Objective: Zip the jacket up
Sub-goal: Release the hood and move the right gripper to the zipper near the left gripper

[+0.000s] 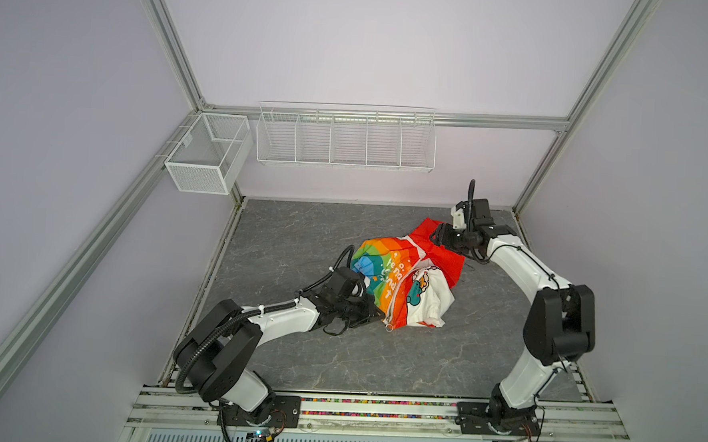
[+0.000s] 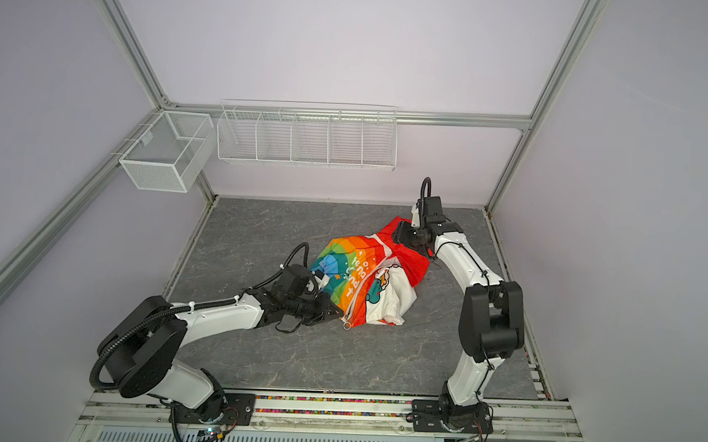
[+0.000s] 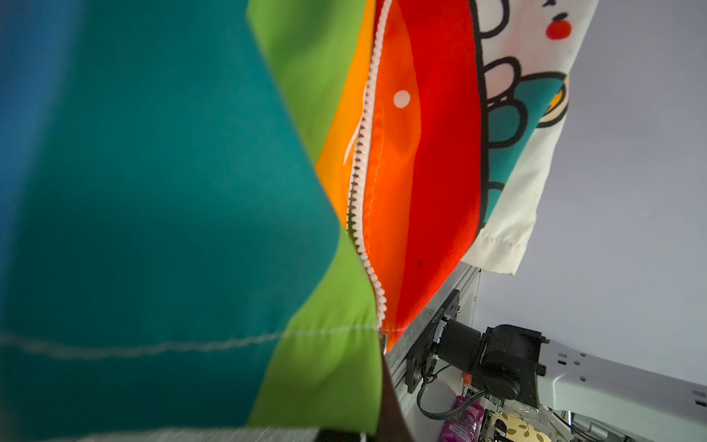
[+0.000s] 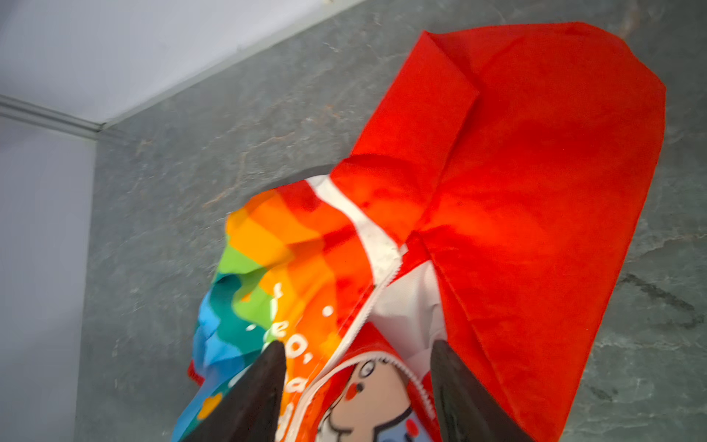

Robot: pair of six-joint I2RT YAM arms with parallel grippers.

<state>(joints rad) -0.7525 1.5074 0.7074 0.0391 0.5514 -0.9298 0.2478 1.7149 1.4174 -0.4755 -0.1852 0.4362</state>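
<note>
Slack is the chief hazard. The jacket [image 1: 407, 274] lies bunched right of the desk's [image 1: 301, 236] centre, its rainbow half beside its white cartoon half and its red hood [image 4: 535, 153] spread out at the far end. Its white zipper [image 1: 398, 291] runs crooked down the crumpled front. The metal pull ring [image 1: 388, 328] sits at the near hem, so I judge that almost the whole length is yet to close. In the right wrist view the two tooth rows stand apart near the collar.

The left hand [image 1: 374, 314] is fully closed at the rainbow hem just beside the zipper's foot. It appears to pinch that hem, though cloth hides its fingertips. The right hand [image 4: 360, 344] hangs over the collar end with its fingers partly open, cloth between them but nothing pinched.

With only one end held, the track is not taut. A slider drawn along it would likely buckle the teeth, or swallow the thin fabric and jam. Closing here could also catch the hood, or a single layer, instead of the collar edge. A hard pull might then drag the hem out of the left hand's hold.
</note>
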